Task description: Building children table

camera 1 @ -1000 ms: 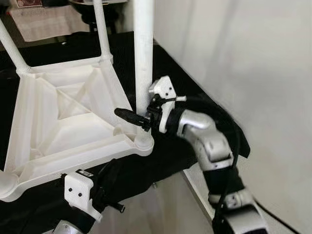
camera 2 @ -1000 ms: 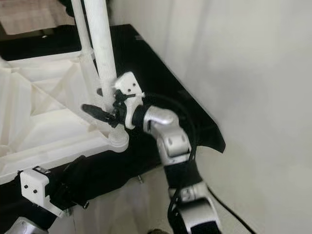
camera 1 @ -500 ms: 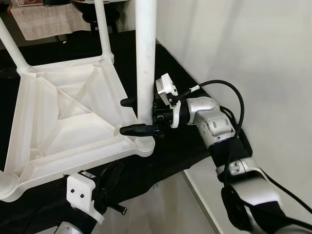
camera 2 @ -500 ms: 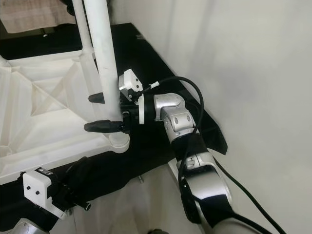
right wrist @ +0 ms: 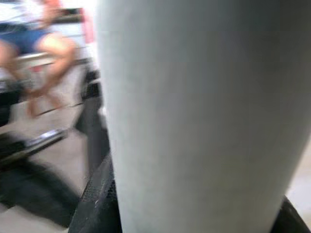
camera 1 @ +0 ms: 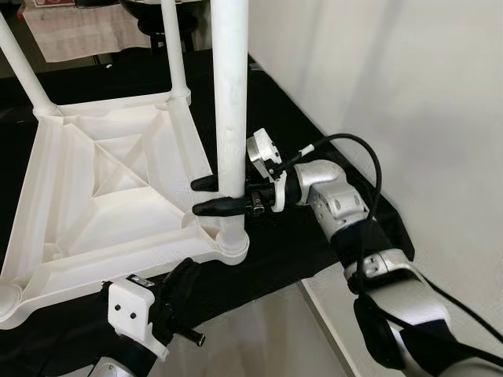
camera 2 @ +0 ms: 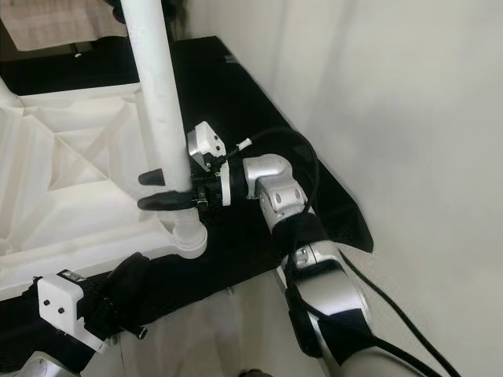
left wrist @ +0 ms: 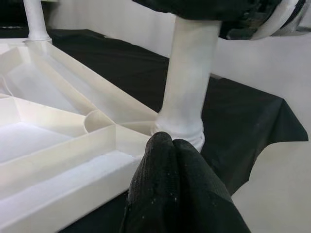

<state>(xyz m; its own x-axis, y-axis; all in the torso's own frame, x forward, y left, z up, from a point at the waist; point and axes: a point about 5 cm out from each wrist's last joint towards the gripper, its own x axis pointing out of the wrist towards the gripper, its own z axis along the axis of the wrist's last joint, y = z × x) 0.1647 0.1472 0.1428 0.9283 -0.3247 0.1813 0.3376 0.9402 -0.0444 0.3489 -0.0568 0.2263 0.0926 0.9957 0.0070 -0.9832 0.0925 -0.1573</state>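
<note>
A white plastic children's table (camera 1: 102,188) lies upside down on a black cloth. Its near right leg (camera 1: 229,94) stands upright in the corner socket (camera 1: 233,245). My right gripper (camera 1: 211,195) reaches in from the right, its two black fingers pinching this leg just above the socket. In the right wrist view the leg (right wrist: 204,116) sits close between the fingers. My left gripper (camera 1: 185,273) is low at the front, shut and holding nothing, its tips (left wrist: 167,143) just below the table's front edge near the same corner.
Two more legs (camera 1: 174,47) (camera 1: 23,71) rise from the far corners. The black cloth (camera 1: 306,236) ends at a drop just right of the socket, beside a white wall (camera 1: 409,94). A blurred seated person (right wrist: 43,34) appears behind the leg.
My right gripper turned, brought its open fingers to either side of the leg, then closed them on it. The left arm stayed put.
</note>
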